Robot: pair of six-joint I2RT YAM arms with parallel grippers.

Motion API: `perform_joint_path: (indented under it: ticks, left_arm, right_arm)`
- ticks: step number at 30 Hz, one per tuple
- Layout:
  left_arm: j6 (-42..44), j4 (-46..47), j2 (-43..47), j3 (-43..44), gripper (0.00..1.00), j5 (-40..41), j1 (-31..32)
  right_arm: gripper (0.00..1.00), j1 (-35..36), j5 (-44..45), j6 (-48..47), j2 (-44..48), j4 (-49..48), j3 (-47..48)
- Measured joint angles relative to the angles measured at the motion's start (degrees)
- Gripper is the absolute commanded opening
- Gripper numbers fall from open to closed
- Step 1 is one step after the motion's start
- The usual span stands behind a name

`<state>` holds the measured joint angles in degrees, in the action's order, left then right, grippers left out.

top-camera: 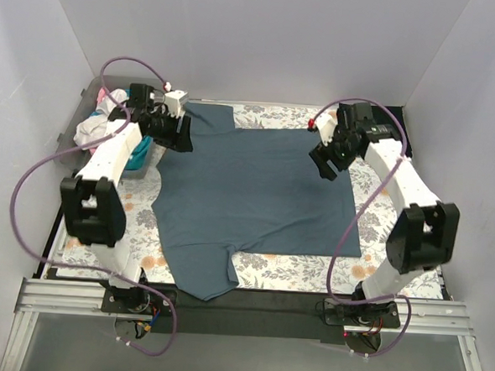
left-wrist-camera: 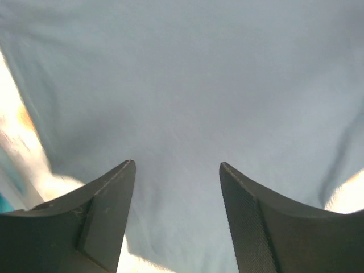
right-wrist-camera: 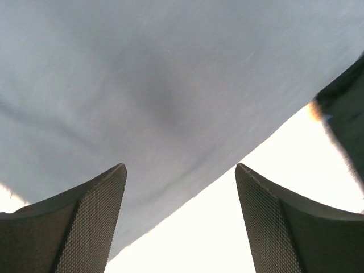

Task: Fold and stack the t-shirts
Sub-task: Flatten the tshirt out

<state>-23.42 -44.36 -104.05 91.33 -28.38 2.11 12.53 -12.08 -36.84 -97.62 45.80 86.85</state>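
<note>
Slate blue-grey t-shirt (top-camera: 255,194): spread flat and sideways across the middle of the tabletop, on the floral cloth (top-camera: 377,269); one sleeve points to the far edge, the other to the near edge, its tip reaching the dark strip in front of the arm bases.
Left gripper (top-camera: 177,135): at the far left corner of the t-shirt, beside the far sleeve; fingers set wide apart with nothing between them, only blue-grey cloth below them in the left wrist view.
Right gripper (top-camera: 324,165): over the far right edge of the t-shirt; fingers wide apart and holding nothing.
Right wrist view: the hem runs slantwise under the fingers, blue-grey cloth on one side and glare-white tabletop on the other; a dark shape sits at the right border, and I cannot tell what it is.
Clear bin (top-camera: 72,137): at the left edge of the tabletop, behind the left arm.
Bin contents: a crumpled white shirt (top-camera: 91,130), a teal shirt (top-camera: 138,155) showing beside the arm, and a pink shirt (top-camera: 99,99) at the far end, all bunched together.
Cables: a purple cable (top-camera: 29,189) loops from each arm down to its base.
</note>
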Motion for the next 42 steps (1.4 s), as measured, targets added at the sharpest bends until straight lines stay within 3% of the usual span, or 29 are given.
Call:
perform_joint_path:
  ticks: [5, 9, 14, 22, 32, 42]
  left_arm:
    - [2.8, -1.0, 14.5, -15.0, 0.53, -0.4, -0.1]
    - [2.3, -0.5, 12.3, -21.4, 0.52, 3.2, -0.1]
    - [-0.5, 1.6, 5.6, -21.7, 0.52, 8.5, -0.2]
    - [-6.0, 6.2, -8.6, -4.7, 0.51, 11.3, -0.2]
    - [-11.6, 9.4, -29.3, 19.2, 0.44, 13.6, -0.1]
    - [-13.0, 9.2, -37.7, 29.9, 0.41, 16.3, 0.1]
  right_arm:
    - [0.78, 0.0, 0.8, -3.4, 6.7, 2.4, -11.5]
    - [0.77, 0.0, 1.5, -4.0, 3.5, 2.9, -15.6]
    - [0.76, 0.0, 1.9, -3.5, -1.1, 1.0, -16.4]
    - [0.75, 0.0, 2.3, -1.2, -9.7, -1.6, -10.6]
    - [0.65, 0.0, 2.8, 2.4, -15.3, -3.6, -0.3]
    - [0.62, 0.0, 4.5, 4.7, -22.9, -5.4, 4.3]
